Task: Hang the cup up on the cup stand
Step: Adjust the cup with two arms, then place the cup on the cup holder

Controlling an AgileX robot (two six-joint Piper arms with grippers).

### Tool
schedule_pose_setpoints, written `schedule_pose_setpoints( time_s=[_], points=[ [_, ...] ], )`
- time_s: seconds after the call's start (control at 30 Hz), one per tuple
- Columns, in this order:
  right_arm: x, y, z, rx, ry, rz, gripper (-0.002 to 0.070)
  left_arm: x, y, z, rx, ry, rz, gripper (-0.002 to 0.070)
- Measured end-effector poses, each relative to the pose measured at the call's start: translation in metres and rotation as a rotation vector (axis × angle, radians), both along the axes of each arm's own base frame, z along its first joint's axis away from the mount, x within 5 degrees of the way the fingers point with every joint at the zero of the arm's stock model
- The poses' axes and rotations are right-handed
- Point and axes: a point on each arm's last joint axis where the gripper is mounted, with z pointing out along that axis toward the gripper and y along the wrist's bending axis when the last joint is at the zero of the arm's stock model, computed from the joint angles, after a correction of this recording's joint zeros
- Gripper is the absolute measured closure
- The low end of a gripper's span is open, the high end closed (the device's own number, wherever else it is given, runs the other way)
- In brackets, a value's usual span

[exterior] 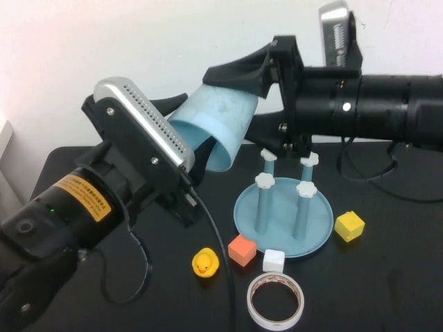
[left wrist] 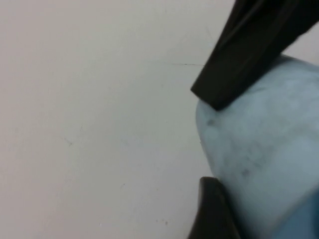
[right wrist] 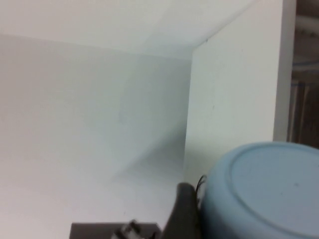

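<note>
Nearest us lie the tape roll (exterior: pixel 275 299), the duck (exterior: pixel 205 263) and three small cubes. None of them belongs to the job, and all sit close around the front of the stand (exterior: pixel 319 223).

The stand is upright on the table, right of centre. All four capped posts are bare, so nothing is hung yet.

From the near left corner the left gripper (exterior: pixel 183 133) reaches up to the mouth end of the cup (exterior: pixel 216 123). The left wrist view shows the cup's pale wall right against it, but we cannot tell whether that claw grips the cup or merely stands around it.

The cup is in the air, above and a little left of the stand, clear of the posts. It is tilted, with its mouth down toward the left arm and its base up toward the right.

Farthest back, the right gripper (exterior: pixel 235 102) comes in from the right above the rear posts. It is clamped across the cup near its base, jaws wide, one on top and one beneath.

We judge this to be the pass between arms, or just after it. Next, we think the left arm must pull clear. Then the right arm should turn the mouth straight down, centre it over one post and lower it so the cap goes inside without knocking the stand.
</note>
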Motion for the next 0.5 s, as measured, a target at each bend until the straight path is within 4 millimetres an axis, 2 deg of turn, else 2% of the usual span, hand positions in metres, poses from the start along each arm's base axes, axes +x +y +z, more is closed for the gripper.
schedule_pose_setpoints(
  time_s=[0.23, 0.37, 0.5],
  points=[
    [0.018, -0.021, 0.011, -0.041, -0.125, -0.084, 0.0092, -0.022, 0.018, 0.023, -0.019, 0.027, 0.015, 0.0244],
    [0.029, -0.035, 0.009, -0.129, -0.252, -0.141, 0.0092, -0.039, 0.032, 0.033, -0.033, 0.083, 0.031, 0.0253],
    [0.036, -0.043, 0.007, -0.383, -0.622, -0.142, 0.0092, -0.063, 0.053, 0.037, -0.026, 0.228, 0.062, 0.0450]
  ],
)
